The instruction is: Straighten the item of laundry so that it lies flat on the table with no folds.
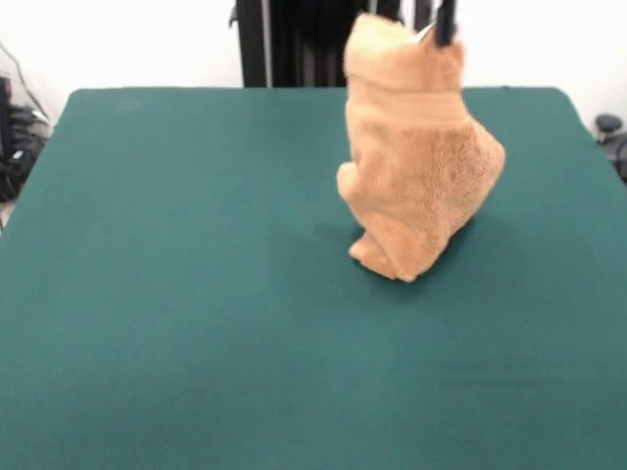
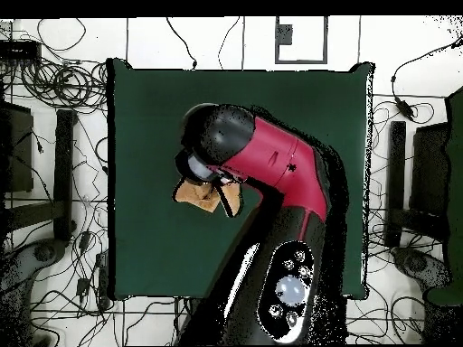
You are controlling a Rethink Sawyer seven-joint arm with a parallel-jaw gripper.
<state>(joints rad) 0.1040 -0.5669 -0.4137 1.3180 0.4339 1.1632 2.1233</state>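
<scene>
A little right of the centre of the table, towel hanging bunched, bottom fold touching felt, pinched at top by gripper.

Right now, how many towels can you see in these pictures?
1. The orange-tan towel hangs bunched from the gripper, its lower end touching the green table. From overhead the arm covers most of it, so nothing under the arm can be ruled out.
</scene>
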